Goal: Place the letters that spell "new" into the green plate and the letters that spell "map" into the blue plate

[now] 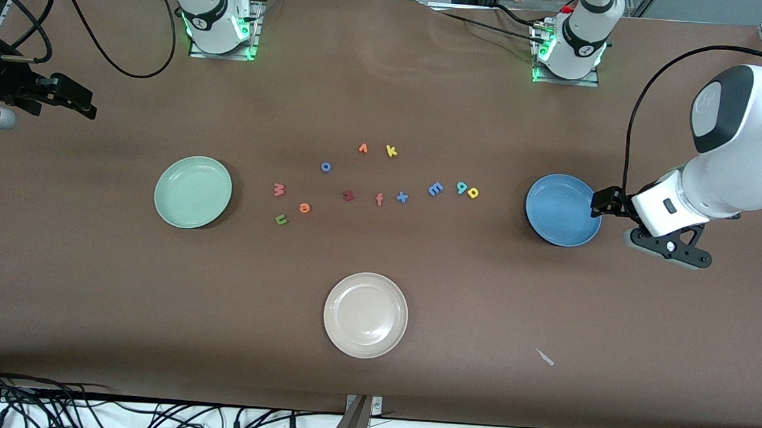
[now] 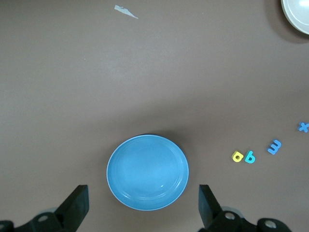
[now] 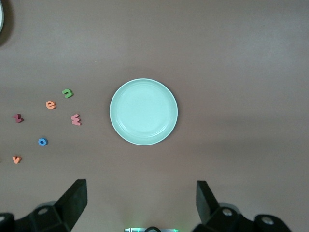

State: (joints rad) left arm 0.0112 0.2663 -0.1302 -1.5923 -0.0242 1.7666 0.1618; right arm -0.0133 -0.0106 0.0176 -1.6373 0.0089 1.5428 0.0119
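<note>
The green plate (image 1: 193, 192) lies toward the right arm's end, with the pink "w" (image 1: 279, 189), orange "e" (image 1: 304, 207) and olive "n" (image 1: 281, 219) loose on the table beside it. Toward the left arm's end lies the blue plate (image 1: 562, 209), and the light-blue "m" (image 1: 435, 189), teal "p" (image 1: 462, 188) and yellow "a" (image 1: 473, 193) sit next to it. My left gripper (image 1: 669, 247) hangs open and holds nothing, up over the table by the blue plate (image 2: 147, 171). My right gripper (image 1: 71, 98) is open too, high over the table's end past the green plate (image 3: 143, 111).
A cream plate (image 1: 366, 314) sits nearer the front camera, mid-table. Other letters lie between the two plates: blue "o" (image 1: 325, 167), orange "v" (image 1: 363, 148), yellow "k" (image 1: 391, 151), dark red "z" (image 1: 348, 196), orange "f" (image 1: 379, 199), blue "x" (image 1: 402, 197). A paper scrap (image 1: 545, 358) lies near the front edge.
</note>
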